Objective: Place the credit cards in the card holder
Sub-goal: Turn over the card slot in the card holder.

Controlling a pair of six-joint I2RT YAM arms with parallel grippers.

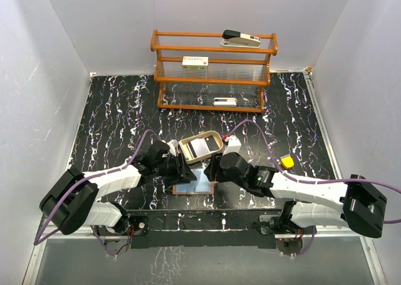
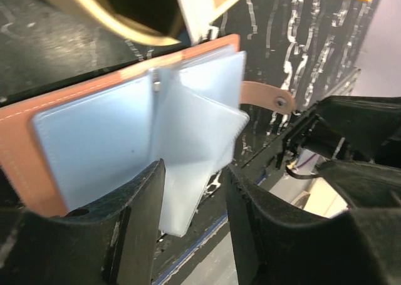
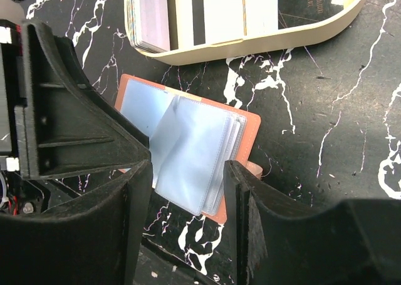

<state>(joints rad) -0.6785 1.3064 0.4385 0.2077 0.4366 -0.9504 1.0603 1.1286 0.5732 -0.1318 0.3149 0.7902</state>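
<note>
Both grippers hang low over the wallet (image 1: 194, 186). The left gripper (image 2: 194, 185) stands part open, with a fanned sleeve corner between its fingers (image 2: 138, 222) but pinching nothing. The right gripper (image 3: 188, 172) is also part open, astride the sleeves (image 3: 194, 144). One wallet lies open at the middle of the near edge of the desk (image 1: 113, 109). One tray (image 3: 263, 44) sits just beyond it, not touching it, and holds the cards (image 3: 150, 15). These show a silvery-grey face atop a stack, white ones and a dark one: at least three, though the full count cannot be read. No card is in a sleeve or in a grip, so the work seems to be at spreading a pocket open. The next move likely calls for one gripper to steady a sleeve. The other would close on a single card's edge in the tray and slide it into the sleeve's mouth.
</note>
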